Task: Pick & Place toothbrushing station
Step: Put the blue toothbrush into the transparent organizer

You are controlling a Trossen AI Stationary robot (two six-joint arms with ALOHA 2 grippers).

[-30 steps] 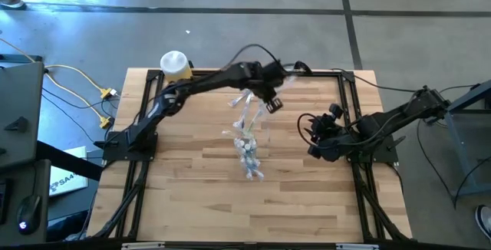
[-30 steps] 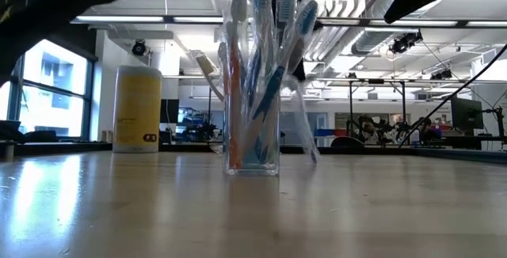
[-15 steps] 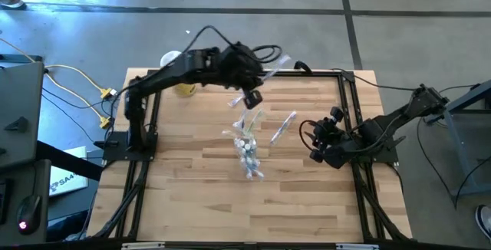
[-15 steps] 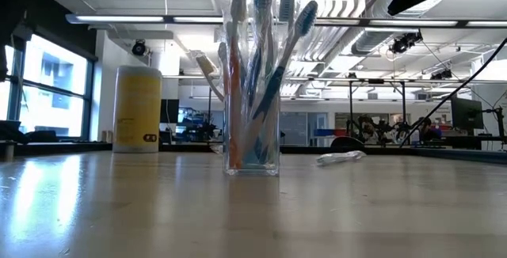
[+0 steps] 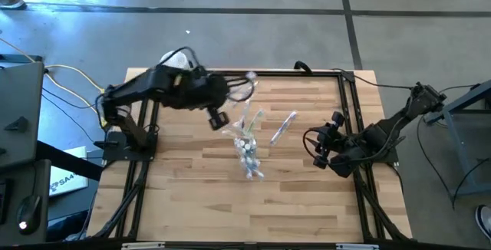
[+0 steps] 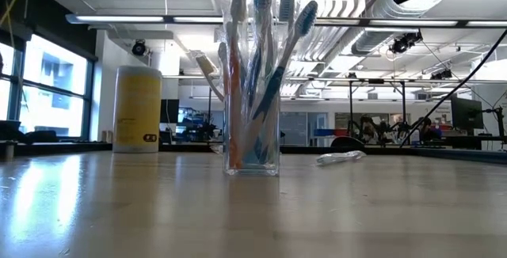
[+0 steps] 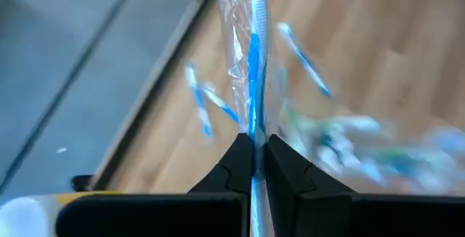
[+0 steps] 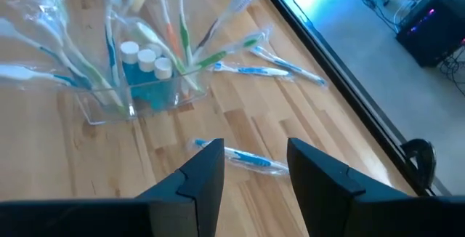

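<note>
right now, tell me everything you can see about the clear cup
The cup is a small, clear, square-sided plastic holder standing upright near the middle of the table. Wrapped toothbrushes fan out of its top, and white-capped teal tubes sit inside. No gripper touches it. One wrapped brush lies loose on the wood beside it.

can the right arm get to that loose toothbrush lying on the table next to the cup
Probably yes. The loose toothbrush lies apart from the cup, nothing covers it, and the open right gripper faces it.
</note>
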